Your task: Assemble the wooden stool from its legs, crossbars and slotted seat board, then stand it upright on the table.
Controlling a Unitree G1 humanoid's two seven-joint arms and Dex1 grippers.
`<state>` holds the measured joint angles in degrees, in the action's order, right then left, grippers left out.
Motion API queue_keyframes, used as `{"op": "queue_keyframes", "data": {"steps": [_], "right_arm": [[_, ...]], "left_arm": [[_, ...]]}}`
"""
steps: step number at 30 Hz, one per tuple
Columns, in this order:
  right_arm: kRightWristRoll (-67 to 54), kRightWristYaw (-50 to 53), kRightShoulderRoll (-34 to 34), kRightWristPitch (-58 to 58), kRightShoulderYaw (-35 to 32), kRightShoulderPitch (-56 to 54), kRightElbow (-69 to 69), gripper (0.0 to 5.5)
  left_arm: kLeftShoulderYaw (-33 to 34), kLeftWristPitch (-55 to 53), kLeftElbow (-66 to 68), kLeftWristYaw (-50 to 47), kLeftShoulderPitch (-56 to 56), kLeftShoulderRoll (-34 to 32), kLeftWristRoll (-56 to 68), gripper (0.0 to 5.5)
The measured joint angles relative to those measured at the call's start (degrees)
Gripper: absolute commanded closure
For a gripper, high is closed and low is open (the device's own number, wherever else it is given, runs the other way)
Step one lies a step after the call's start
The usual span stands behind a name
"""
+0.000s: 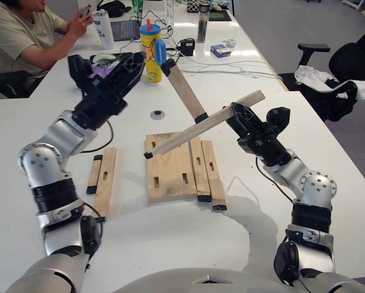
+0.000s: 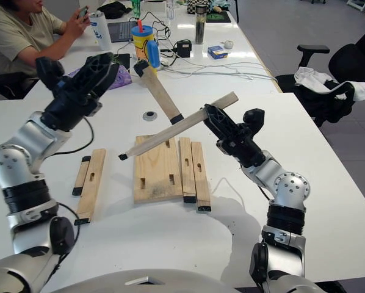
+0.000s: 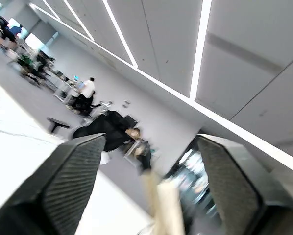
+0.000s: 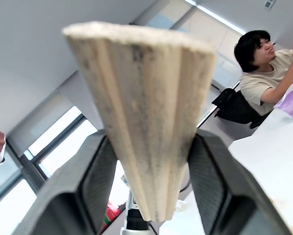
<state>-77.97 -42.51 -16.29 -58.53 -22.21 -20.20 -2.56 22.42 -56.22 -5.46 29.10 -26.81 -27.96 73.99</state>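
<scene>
Wooden leg in right tool

Rough pale wood leg; smooth white table.

On the tabletop the slotted seat board lies centrally, two legs just right of it, a third leg and a crossbar to its left, a slanting leg above it in the right claw, a tilted crossbar joined to that leg.
</scene>
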Motion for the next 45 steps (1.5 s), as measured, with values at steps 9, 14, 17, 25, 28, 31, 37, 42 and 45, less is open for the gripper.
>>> {"op": "queue_keyframes", "data": {"steps": [9, 14, 17, 25, 28, 31, 37, 42, 45], "right_arm": [[12.7, -14.0, -14.7, 4.1, 2.7, -2.4, -5.2, 3.43], [21.4, -23.8, -16.7, 8.6, 8.6, -7.0, -12.8, 3.43], [24.9, -27.6, -16.7, 11.0, 11.1, -10.1, -15.2, 3.43], [31.2, -34.9, -16.5, 15.1, 15.5, -12.7, -19.5, 3.43], [33.3, -36.5, -16.4, 16.6, 16.5, -13.5, -20.8, 3.43], [35.1, -37.6, -16.2, 18.5, 16.9, -13.9, -22.3, 3.43], [38.6, -39.8, -15.5, 21.7, 18.6, -14.1, -22.9, 3.43], [41.0, -41.2, -13.9, 26.0, 19.3, -15.4, -24.7, 3.44], [41.6, -41.8, -13.2, 27.1, 19.7, -16.1, -25.4, 3.44]], "left_arm": [[-26.0, 14.4, -11.6, 21.8, 17.1, -11.8, -30.4, 1.53], [-39.4, 29.6, -11.2, 23.1, 19.0, -11.2, -49.7, 1.53], [-41.8, 33.6, -8.9, 21.4, 19.2, -10.9, -56.8, 1.53], [-46.8, 40.9, -6.1, 22.0, 18.8, -12.9, -69.0, 1.53], [-47.9, 43.8, -4.7, 23.3, 17.7, -13.6, -71.7, 1.53], [-48.9, 48.4, -2.4, 24.3, 16.2, -14.4, -74.7, 1.53], [-48.7, 53.5, 1.5, 26.6, 14.4, -16.7, -76.5, 1.53], [-48.9, 55.6, 3.4, 28.7, 13.1, -16.8, -76.7, 1.53], [-48.9, 56.5, 4.1, 29.2, 12.8, -16.8, -76.8, 1.53]]}}
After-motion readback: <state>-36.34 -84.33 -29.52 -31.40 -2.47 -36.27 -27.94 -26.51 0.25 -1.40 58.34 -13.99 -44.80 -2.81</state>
